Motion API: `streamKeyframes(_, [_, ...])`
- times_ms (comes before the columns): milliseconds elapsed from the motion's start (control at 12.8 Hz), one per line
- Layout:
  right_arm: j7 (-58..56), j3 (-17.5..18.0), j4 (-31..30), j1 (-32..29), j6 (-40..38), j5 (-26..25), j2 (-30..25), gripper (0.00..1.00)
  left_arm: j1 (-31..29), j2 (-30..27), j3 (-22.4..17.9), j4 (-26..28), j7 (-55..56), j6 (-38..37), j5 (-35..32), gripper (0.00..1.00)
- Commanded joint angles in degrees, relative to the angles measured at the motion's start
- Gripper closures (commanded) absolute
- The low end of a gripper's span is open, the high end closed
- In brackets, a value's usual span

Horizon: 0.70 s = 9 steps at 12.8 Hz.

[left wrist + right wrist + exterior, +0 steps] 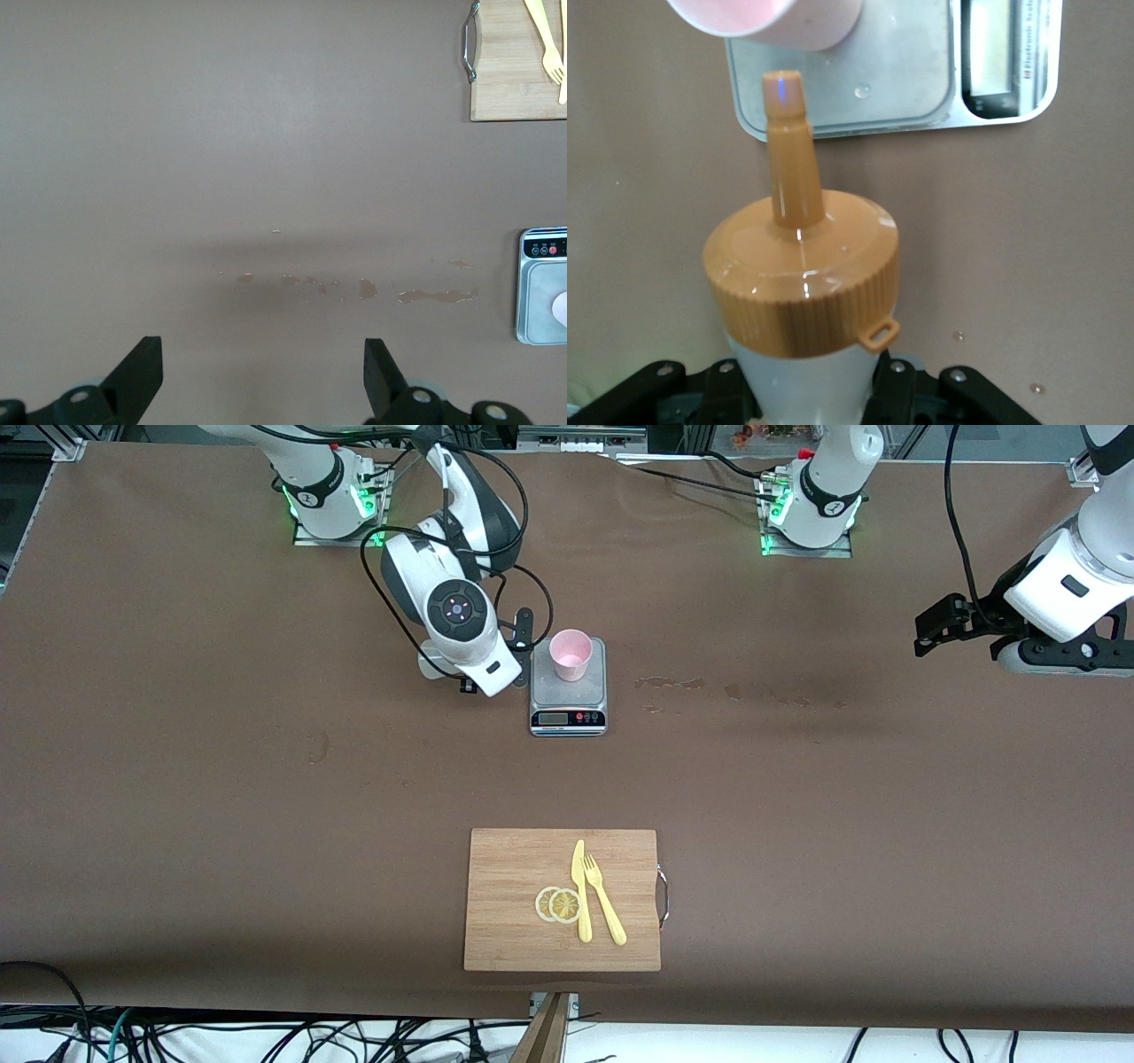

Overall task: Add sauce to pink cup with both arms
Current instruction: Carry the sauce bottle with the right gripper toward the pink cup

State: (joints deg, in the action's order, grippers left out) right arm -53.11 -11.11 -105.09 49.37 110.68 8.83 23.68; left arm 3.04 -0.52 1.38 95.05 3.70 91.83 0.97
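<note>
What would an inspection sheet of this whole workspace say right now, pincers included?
Surface: brown table cover, with dried smears toward the left arm's end of the scale.
Job's things: pink cup upright on the grey scale; sauce bottle gripped beside the scale, nozzle aimed toward the cup.
Clutter: wooden cutting board nearer the front camera, carrying two lemon slices, a yellow knife and fork.
Pincers: right pincer shut on the bottle; left pincer open, waiting over bare table.
Cables: black cables loop along the right arm.
Surroundings: loose wires below the table edge.
</note>
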Motion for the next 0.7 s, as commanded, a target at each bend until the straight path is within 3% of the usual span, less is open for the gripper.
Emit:
streamKeyframes(0, [2.7, 0.5, 0.6, 1.0, -1.6, -1.5, 0.0, 0.62, -0.1, 0.7, 0.0, -1.6, 0.2, -1.3, 1.1, 0.00])
streamKeyframes(626, [6.4, 1.3, 2.6, 3.5, -4.2, -3.4, 2.0, 0.62, -0.1, 0.7, 0.0, -1.6, 0.2, -1.3, 1.1, 0.00])
